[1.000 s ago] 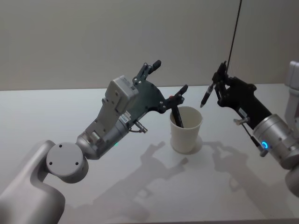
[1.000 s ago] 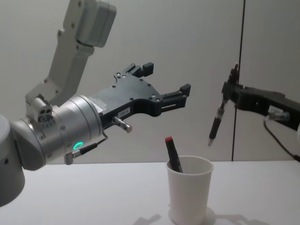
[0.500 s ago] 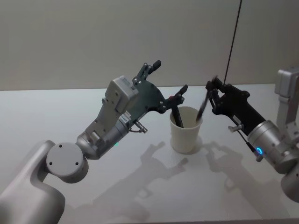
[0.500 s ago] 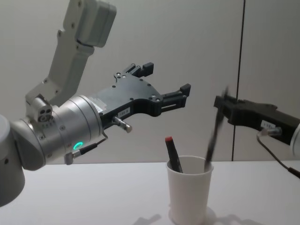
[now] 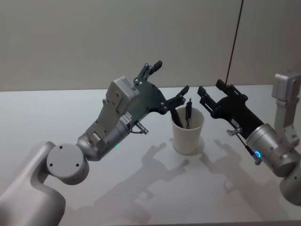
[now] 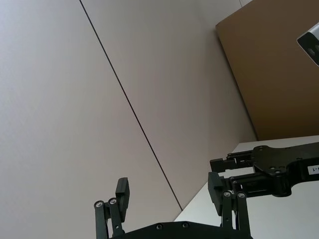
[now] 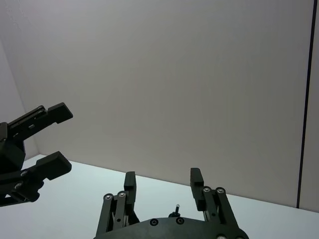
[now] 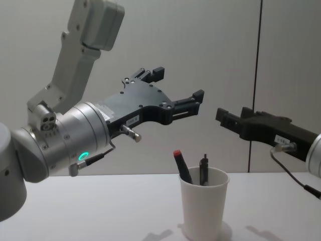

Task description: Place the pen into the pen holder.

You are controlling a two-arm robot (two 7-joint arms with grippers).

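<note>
The pen holder (image 5: 187, 131) stood upright on the white table (image 5: 56, 113), near the middle of the head view. Two pens stood inside it, both leaning against its wall: a black pen (image 8: 203, 169) with its clip end up, and beside it a red-capped pen (image 8: 181, 165) tilted toward the robot's left. The right gripper (image 5: 209, 94) hung in the air just right of the cup and above its rim — its fingers spread apart and empty, touching neither pen. The left gripper (image 5: 170, 80) hovered over the cup's left side, likewise wide open and holding nothing; its lower finger (image 8: 193, 97) reached out above the red cap without meeting it
</note>
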